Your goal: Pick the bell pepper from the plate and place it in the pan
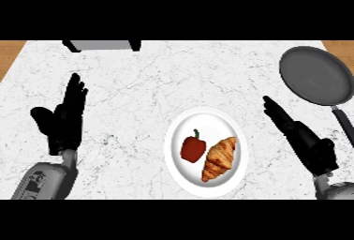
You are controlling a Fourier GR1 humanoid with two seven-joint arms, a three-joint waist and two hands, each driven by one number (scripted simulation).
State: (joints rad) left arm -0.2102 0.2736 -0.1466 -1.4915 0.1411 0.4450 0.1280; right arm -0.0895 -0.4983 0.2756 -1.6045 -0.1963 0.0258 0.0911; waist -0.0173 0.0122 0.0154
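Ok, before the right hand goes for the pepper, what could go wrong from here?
1. The croissant lies right beside the bell pepper on the plate, on the side nearer the right hand; fingers closing from that side could catch or shove it.
2. The pan sits at the counter's far right corner with its handle close to that hand's wrist; the carry could knock it.
3. The pepper lies on its side and may roll when touched.

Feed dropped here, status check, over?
Both black hands, left hand and right hand, open, holding nothing. Red bell pepper on white round plate beside croissant. Grey pan unobstructed.
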